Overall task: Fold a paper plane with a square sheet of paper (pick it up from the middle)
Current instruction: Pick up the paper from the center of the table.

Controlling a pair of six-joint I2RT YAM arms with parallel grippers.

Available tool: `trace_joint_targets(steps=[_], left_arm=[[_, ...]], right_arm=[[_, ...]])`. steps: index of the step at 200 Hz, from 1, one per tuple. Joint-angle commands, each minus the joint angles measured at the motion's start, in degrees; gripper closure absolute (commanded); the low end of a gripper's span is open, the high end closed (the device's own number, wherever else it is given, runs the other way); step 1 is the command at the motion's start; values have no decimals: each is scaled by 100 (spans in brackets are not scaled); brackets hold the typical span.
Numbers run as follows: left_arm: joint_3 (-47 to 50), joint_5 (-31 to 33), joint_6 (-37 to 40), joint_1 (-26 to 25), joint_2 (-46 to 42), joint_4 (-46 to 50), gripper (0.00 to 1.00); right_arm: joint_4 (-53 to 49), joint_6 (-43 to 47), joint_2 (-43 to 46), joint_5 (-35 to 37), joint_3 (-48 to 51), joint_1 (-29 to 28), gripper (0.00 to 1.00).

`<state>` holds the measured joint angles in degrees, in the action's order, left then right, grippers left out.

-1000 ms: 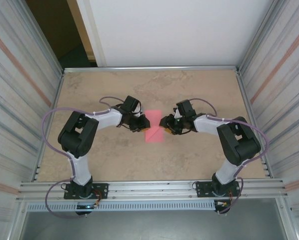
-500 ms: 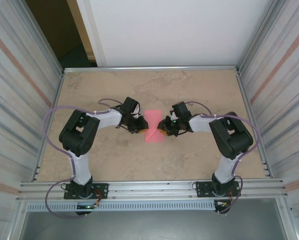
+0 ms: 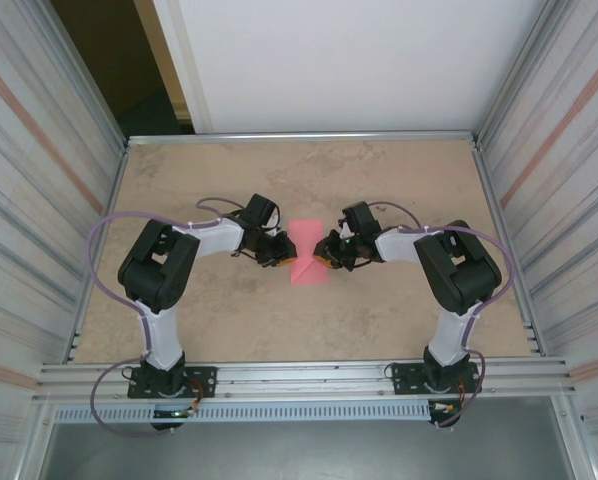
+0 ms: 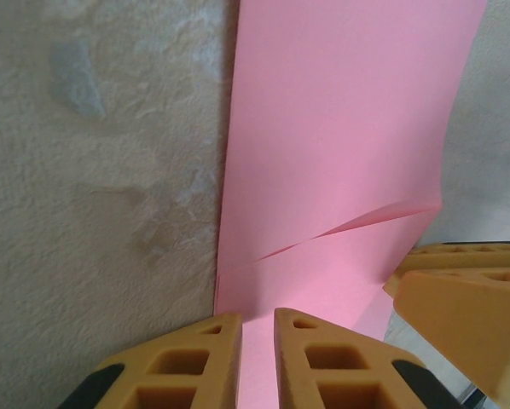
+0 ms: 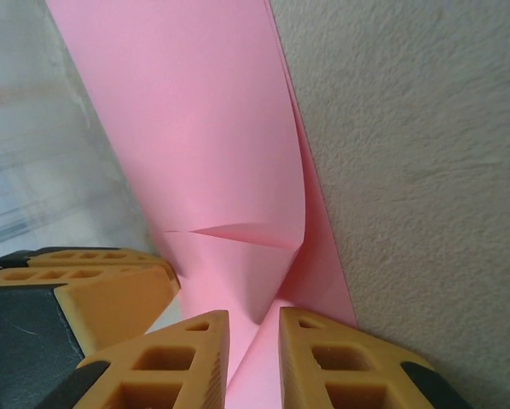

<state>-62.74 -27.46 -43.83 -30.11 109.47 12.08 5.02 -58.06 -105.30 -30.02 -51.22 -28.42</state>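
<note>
- The left pincer (image 3: 277,250) sits low over the middle of the table (image 3: 209,180). Its two fingers are partly open around the left edge of the sheet of paper (image 3: 306,255), which runs into the narrow slot between them in the left wrist view.
- The sheet lies in the middle of the table between the two arms. It is pink, mostly flat, and has one slanted fold line across it. Its right side curls upward, as the right wrist view shows.
- The right pincer (image 3: 328,256) faces the left one from the other side. It is closing on the sheet's right edge, where the paper bunches into the gap.
- Risk, as I judge it: if the two arms pull apart or lift unevenly, the thin sheet could tear or slide out of one grip.
- Risk: pushing the pincers toward each other could buckle the sheet and leave a stray crease away from the intended fold.
- Risk: the fingers are close together, so a small misjudged move might knock them into each other.
</note>
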Motion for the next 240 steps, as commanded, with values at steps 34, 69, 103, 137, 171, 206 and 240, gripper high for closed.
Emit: trace_joint_targets(steps=[34, 69, 103, 137, 171, 206, 240], left_arm=[[113, 64, -55, 35, 162, 103, 81], [142, 62, -72, 36, 145, 67, 81], [149, 52, -66, 34, 54, 41, 81], [154, -47, -11, 97, -209, -18, 80], [328, -144, -1, 323, -858, -280, 77], [901, -282, -98, 696, -1743, -892, 65], [1576, -668, -237, 927, -2555, -1889, 49]], right_arm=[[468, -208, -142, -222, -43, -66, 81], [650, -282, -175, -215, 38, -169, 81], [812, -368, -287, -210, 73, -263, 82], [914, -355, -325, -203, 85, -286, 87], [977, -175, -14, -60, 162, -226, 96], [1144, 129, 688, -9, 330, -23, 99], [1360, 304, 1480, -222, 455, 291, 99]])
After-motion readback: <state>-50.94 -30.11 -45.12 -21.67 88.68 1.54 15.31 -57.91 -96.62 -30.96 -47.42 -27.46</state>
